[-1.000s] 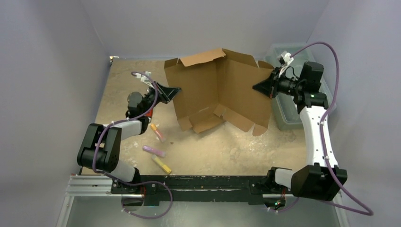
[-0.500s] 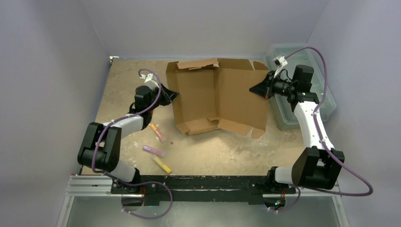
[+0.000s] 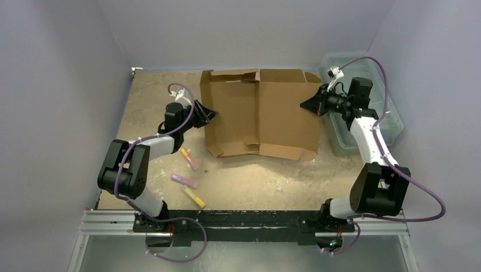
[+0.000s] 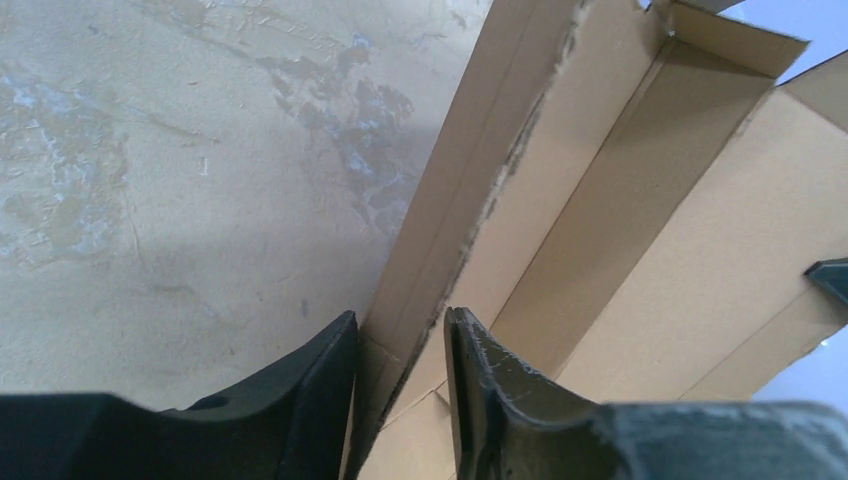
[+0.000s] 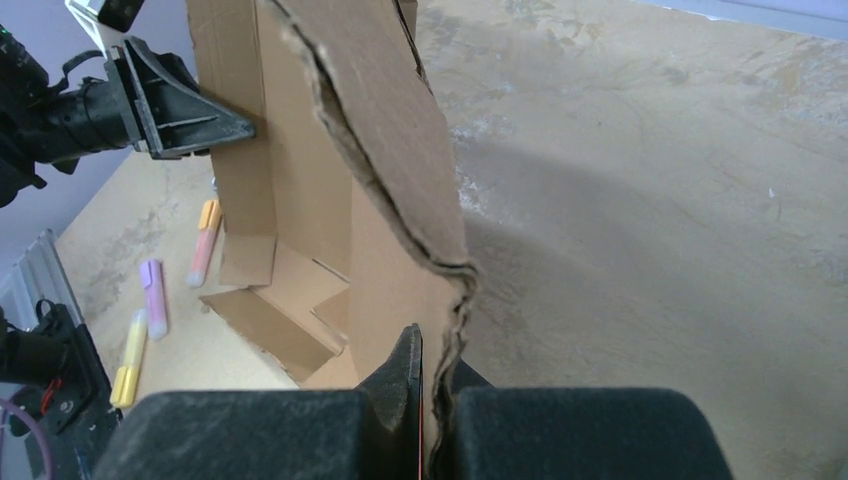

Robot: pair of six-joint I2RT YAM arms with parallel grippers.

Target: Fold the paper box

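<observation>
The paper box (image 3: 261, 110) stands half-open on the table (image 3: 272, 175); it looks light, floppy and easily creased. The right gripper (image 5: 432, 345) pinches its right edge, while the left gripper (image 4: 400, 325) straddles its left wall with jaws spread. Both look like sensible holds.

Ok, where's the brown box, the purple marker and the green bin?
paper box (image 3: 278, 107): top view, on its right-hand panel.
purple marker (image 3: 185, 181): top view, on the middle of its body.
green bin (image 3: 339, 141): top view, on its near wall.
</observation>
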